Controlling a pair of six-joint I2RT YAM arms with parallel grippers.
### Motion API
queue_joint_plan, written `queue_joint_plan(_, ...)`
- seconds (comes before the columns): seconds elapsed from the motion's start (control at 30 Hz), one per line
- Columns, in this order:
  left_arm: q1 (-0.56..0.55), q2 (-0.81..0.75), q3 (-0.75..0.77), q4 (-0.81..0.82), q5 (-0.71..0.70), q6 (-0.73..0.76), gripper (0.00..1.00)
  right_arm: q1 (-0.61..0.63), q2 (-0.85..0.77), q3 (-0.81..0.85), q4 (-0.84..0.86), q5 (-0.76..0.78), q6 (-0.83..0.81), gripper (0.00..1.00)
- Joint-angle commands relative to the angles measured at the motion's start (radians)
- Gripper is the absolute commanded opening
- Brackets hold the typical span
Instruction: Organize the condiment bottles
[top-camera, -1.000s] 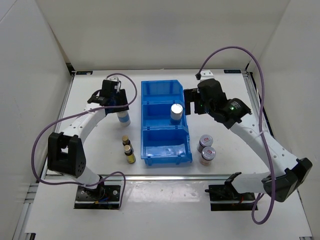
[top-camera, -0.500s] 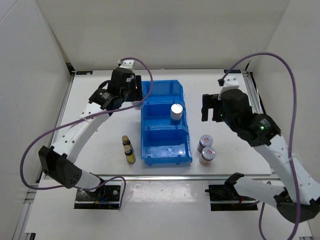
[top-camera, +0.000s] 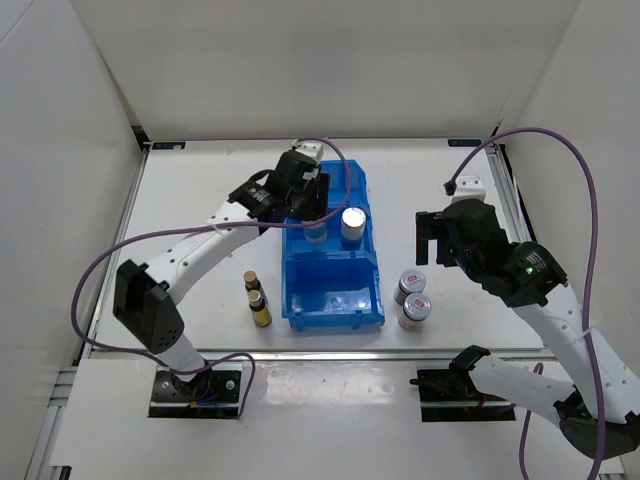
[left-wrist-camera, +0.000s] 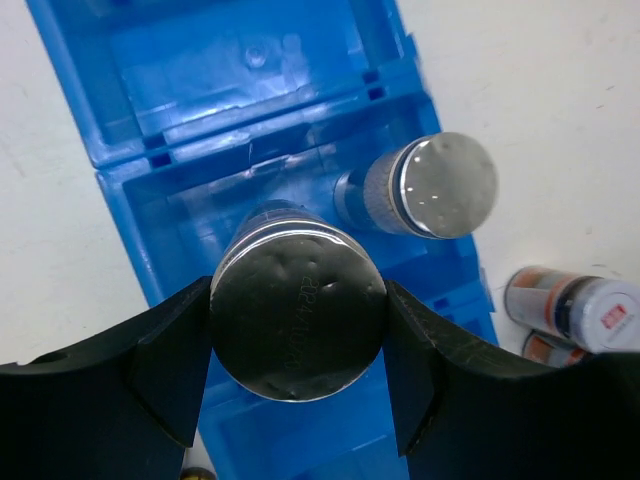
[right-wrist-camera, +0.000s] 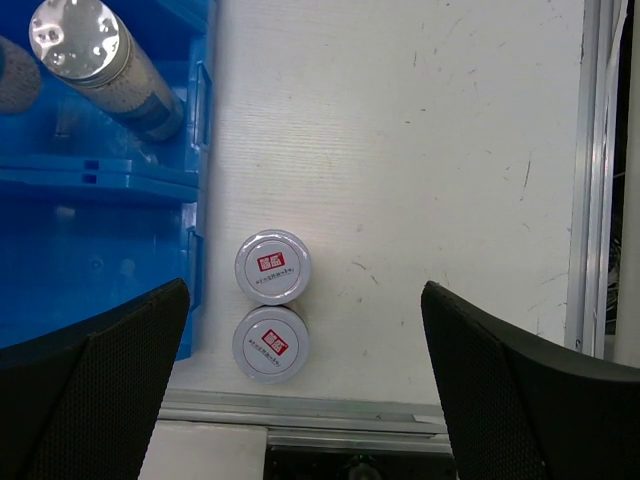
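My left gripper (top-camera: 312, 207) is shut on a white bottle with a silver top (left-wrist-camera: 298, 315) and holds it over the middle compartment of the blue bin (top-camera: 290, 262). A second silver-topped white bottle (top-camera: 352, 222) (left-wrist-camera: 440, 185) stands in that compartment at the right. Two short jars with red marks (top-camera: 410, 285) (top-camera: 415, 311) stand side by side right of the bin; in the right wrist view they are the jars (right-wrist-camera: 272, 268) (right-wrist-camera: 270, 343) below my right gripper (right-wrist-camera: 306, 335). That right gripper (top-camera: 432, 236) hangs open and empty. Two slim dark bottles (top-camera: 252, 281) (top-camera: 260, 308) stand left of the bin.
The bin's far compartment (left-wrist-camera: 200, 70) and near compartment (top-camera: 335, 300) hold no bottles. A metal rail (right-wrist-camera: 590, 180) runs along the table's right edge, and another rail (right-wrist-camera: 370, 410) along the near edge. White walls enclose the table.
My left arm has lifted the white bottle from the table left of the bin and swung it right, over the middle compartment. The right arm has drawn back right, towards the jars.
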Motion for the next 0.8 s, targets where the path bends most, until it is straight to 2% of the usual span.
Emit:
queue_joint_plan(0.0,-0.003,0.019,-0.005,0.091,0.007,-0.018,0.11,0.002,-0.002,0.008,-0.013,0.026,0.018,1.00)
queue_joint_plan(0.07,-0.003,0.059,-0.014,0.104,0.007,-0.029,0.11,0.002,0.007,0.008,-0.013,0.026,0.018,1.00)
queue_joint_plan(0.2,-0.003,0.120,-0.005,0.113,-0.003,-0.068,0.24,0.002,0.007,-0.001,-0.013,0.015,0.018,1.00)
queue_joint_plan(0.3,0.006,0.151,0.004,0.113,0.007,-0.069,0.56,0.002,0.007,-0.010,-0.013,0.006,0.018,1.00)
queue_joint_plan(0.33,0.006,0.151,0.004,0.113,0.007,-0.081,0.75,0.002,-0.004,-0.010,-0.013,0.006,0.018,1.00)
queue_joint_plan(0.4,0.006,0.151,0.004,0.113,-0.003,-0.081,0.88,0.002,-0.014,-0.021,-0.013,0.006,0.018,1.00)
queue_joint_plan(0.43,0.006,0.151,0.004,0.113,-0.018,-0.081,0.99,0.002,-0.014,-0.030,-0.013,0.006,0.018,1.00)
queue_joint_plan(0.57,0.016,0.077,0.052,0.017,-0.128,-0.067,0.99,0.002,-0.024,-0.039,-0.022,0.006,0.018,1.00)
queue_joint_plan(0.67,0.016,-0.060,0.064,-0.033,-0.249,-0.013,0.99,0.002,-0.033,-0.040,-0.022,0.006,0.018,1.00)
queue_joint_plan(0.7,0.016,-0.149,0.055,-0.053,-0.282,0.002,0.99,0.002,-0.033,-0.040,-0.022,0.006,0.018,1.00)
queue_joint_plan(0.77,0.037,-0.246,-0.011,-0.066,-0.270,0.040,0.99,0.002,-0.033,-0.040,-0.022,-0.004,0.018,1.00)
